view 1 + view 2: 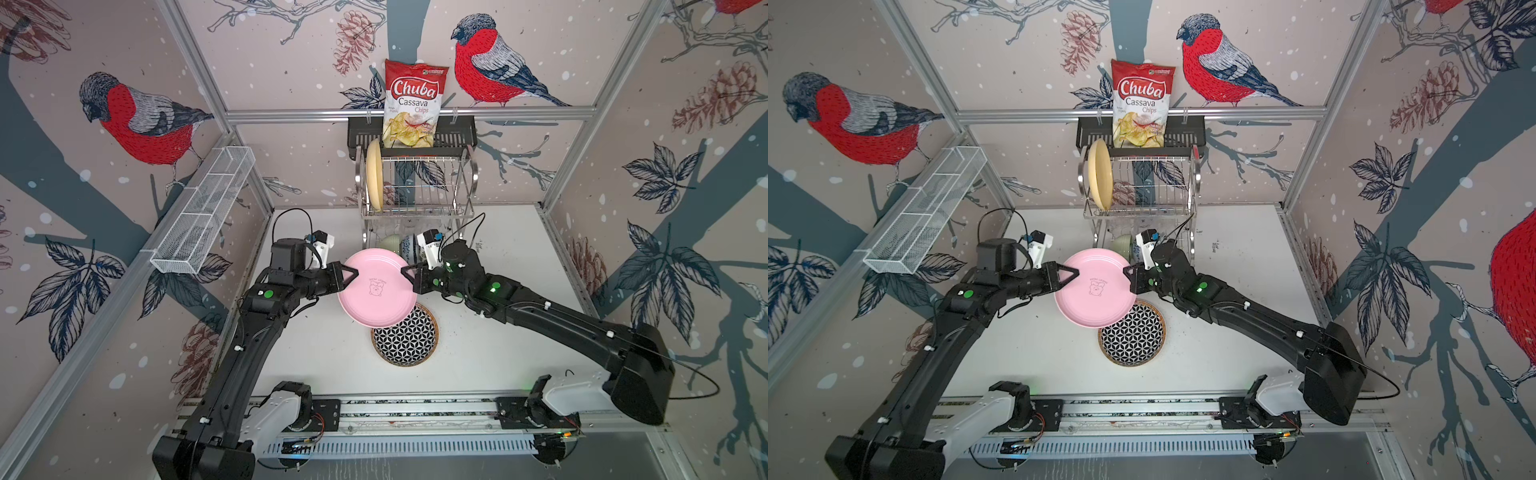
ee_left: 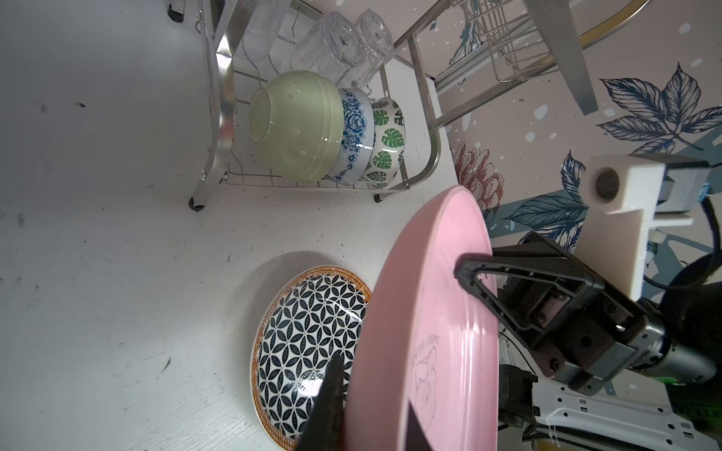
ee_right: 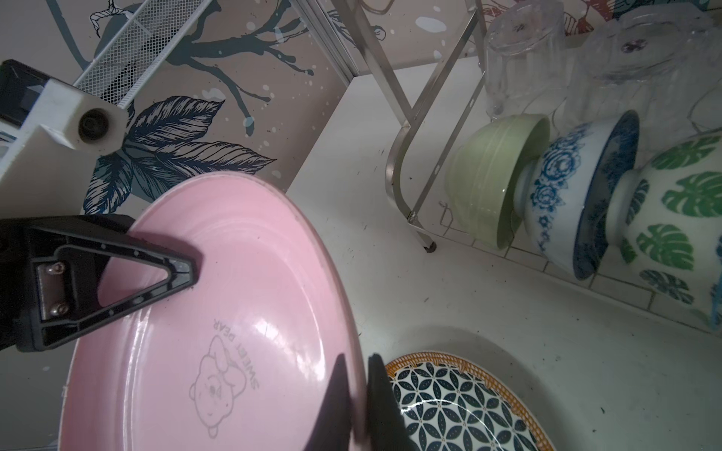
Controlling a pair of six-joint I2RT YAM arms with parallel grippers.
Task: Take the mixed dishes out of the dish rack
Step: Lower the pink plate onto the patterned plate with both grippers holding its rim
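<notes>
A pink plate hangs tilted above the table, held from both sides. My left gripper is shut on its left rim and my right gripper is shut on its right rim. The wrist views show each pair of fingers pinching the rim. Behind stands the steel dish rack, with a cream-yellow plate upright in its upper tier. Its lower tier holds a pale green bowl, a blue-white bowl, a leaf-print bowl and clear glasses.
A black-and-white patterned plate with an orange rim lies flat on the table, partly under the pink plate. A black shelf basket with a chips bag hangs above the rack. A white mesh tray is on the left wall.
</notes>
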